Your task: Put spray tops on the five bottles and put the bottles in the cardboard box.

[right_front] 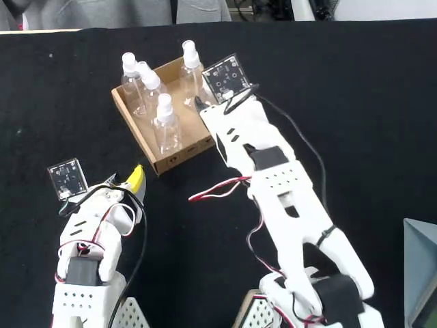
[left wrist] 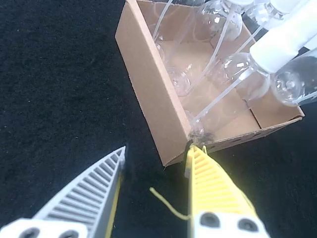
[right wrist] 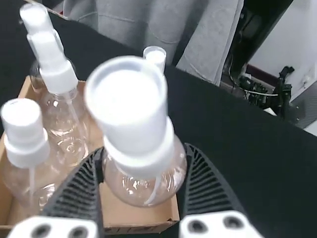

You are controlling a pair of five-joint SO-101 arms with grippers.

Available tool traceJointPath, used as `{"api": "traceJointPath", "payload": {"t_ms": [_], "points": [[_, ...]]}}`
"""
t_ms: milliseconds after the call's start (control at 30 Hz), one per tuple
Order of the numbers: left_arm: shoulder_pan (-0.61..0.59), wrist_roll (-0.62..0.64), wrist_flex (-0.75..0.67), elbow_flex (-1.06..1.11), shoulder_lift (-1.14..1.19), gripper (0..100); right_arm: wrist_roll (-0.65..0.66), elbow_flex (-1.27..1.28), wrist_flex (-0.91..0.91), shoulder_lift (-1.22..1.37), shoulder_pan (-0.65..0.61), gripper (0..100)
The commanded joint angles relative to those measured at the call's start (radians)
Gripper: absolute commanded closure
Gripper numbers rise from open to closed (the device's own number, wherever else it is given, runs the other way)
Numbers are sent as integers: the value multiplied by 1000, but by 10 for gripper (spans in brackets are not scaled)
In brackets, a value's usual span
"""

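- The right gripper point(right wrist: 144, 151) has its two ribbed fingers point(right wrist: 74, 191) clenched against opposite sides of a clear spray bottle point(right wrist: 141, 181). They meet it at the rounded shoulder, just under the white spray top point(right wrist: 130, 116).
- That bottle stands upright with its long axis vertical and its top pointing up past the wrist. Its base looks to be down on the floor of the cardboard box point(right_front: 183, 155), in the corner nearest the right arm, though the contact itself is hard to see.
- The other four bottles point(right_front: 166, 130) are upright in the same box, each with a spray top on. They stand close on the far side of the held one, away from the right arm.
- As I judge it, this is the last bottle, and what remains is to let go and withdraw. Since the neighbours crowd the side ahead of the fingers, the clear way out is back along the arm or straight up. A sideways drag could tip the held bottle into the others.
- The left gripper point(left wrist: 157, 151) is released and holds nothing. The tip of its yellow finger point(left wrist: 213, 193) is just at the box's near corner, and its grey finger is over the black table point(right_front: 355, 89). It hangs outside the box, farther from the held bottle than the right arm.
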Motion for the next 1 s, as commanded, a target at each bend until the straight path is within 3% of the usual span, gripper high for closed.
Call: {"api": "traceJointPath", "payload": {"t_ms": [0,967], "points": [[-10,-6,-8,24,-5,816,-11,-79,-63,10,23,975],[-10,-6,-8,24,-3,816,-12,-90,-209,300,23,975]]}}
